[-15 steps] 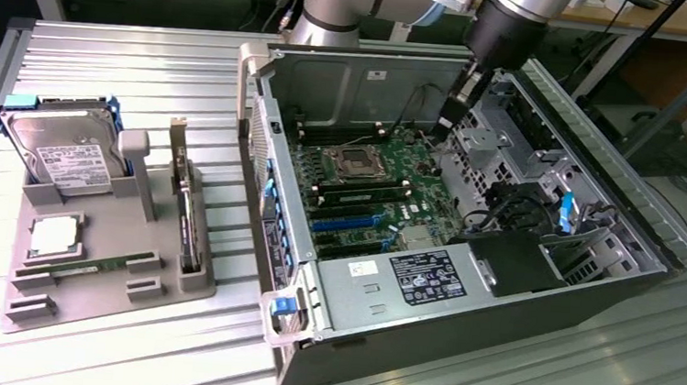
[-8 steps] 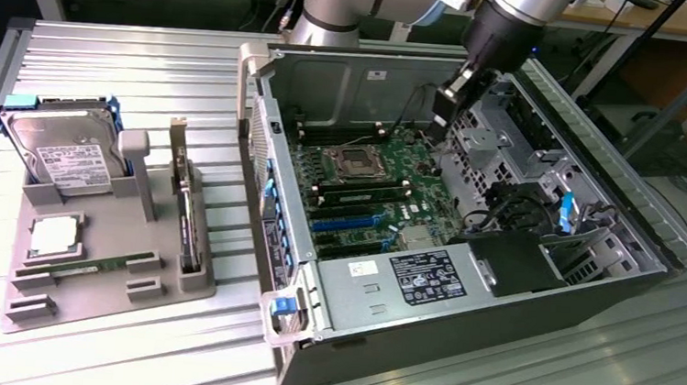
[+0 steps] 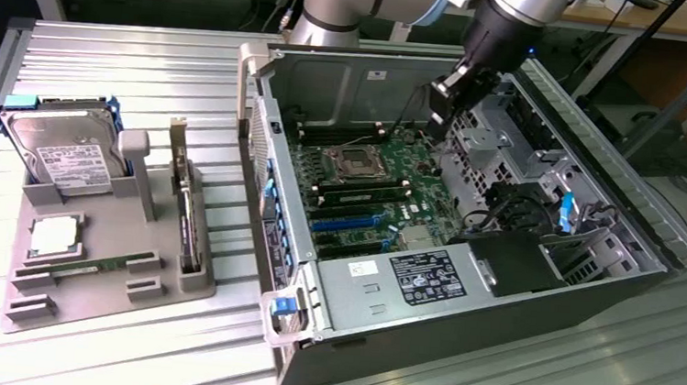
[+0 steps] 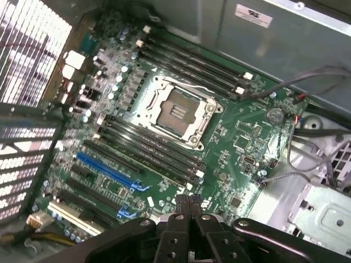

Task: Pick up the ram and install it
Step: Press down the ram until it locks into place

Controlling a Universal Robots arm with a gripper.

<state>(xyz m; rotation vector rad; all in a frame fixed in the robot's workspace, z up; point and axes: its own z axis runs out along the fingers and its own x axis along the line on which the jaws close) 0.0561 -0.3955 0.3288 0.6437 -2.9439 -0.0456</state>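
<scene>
The ram (image 3: 72, 270) is a thin green stick lying flat in the grey tray (image 3: 102, 307), at the exterior view's left. My gripper (image 3: 436, 117) hangs inside the open computer case (image 3: 459, 284), above the far edge of the motherboard (image 3: 375, 195) and far from the ram. In the wrist view the gripper (image 4: 186, 201) is shut with its fingertips (image 4: 180, 204) pressed together and nothing between them. Below it lie the empty CPU socket (image 4: 178, 112) and the dark memory slots (image 4: 148, 148) on either side of it.
On the tray stand a silver hard drive (image 3: 70, 157), a taller upright card (image 3: 183, 207) and a square chip (image 3: 56, 236). Loose cables (image 3: 507, 215) and drive cages (image 3: 585, 248) crowd the case toward the exterior view's right. The case walls rise around the motherboard.
</scene>
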